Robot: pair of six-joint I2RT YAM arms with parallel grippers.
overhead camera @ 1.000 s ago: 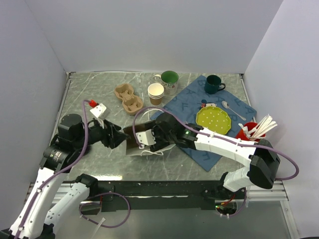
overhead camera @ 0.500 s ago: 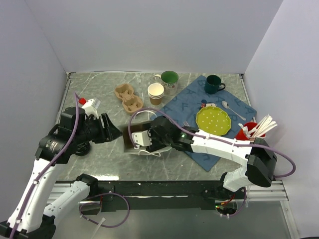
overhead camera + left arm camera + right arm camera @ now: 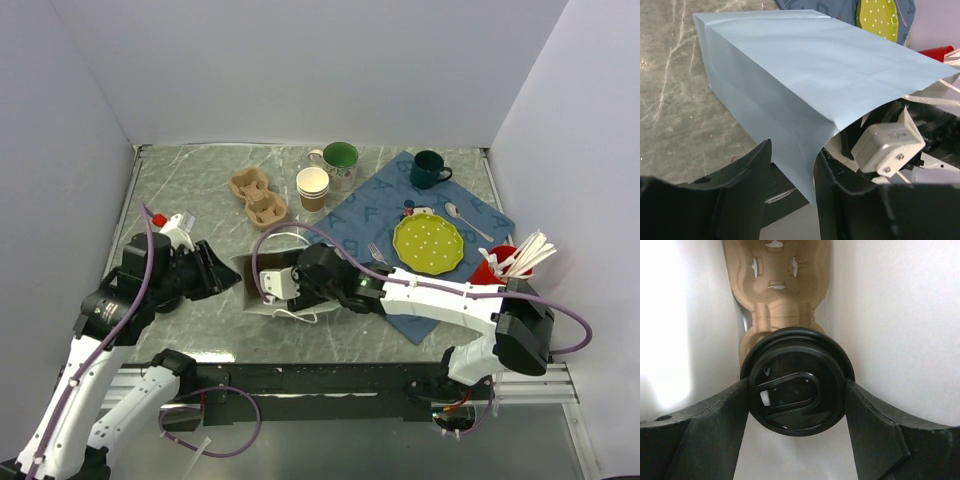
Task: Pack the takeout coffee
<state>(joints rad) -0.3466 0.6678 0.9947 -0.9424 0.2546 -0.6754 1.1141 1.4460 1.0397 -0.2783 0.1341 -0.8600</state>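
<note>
1. The right gripper [image 3: 797,386] is clamped on the takeout coffee [image 3: 795,365], a cup under a round black plastic lid. It sits deep inside the white-lined paper bag [image 3: 805,65], which stands upright near mid-table.
2. The left gripper [image 3: 793,152] straddles the bag's mouth edge; I cannot tell whether it pinches the paper.
3. Risks: a loose edge could let the mouth sag onto the arm. The cup could also miss the moulded brown pulp carrier [image 3: 776,285] beyond it and tip.
4. No brand or writing is legible on lid or bag.
</note>
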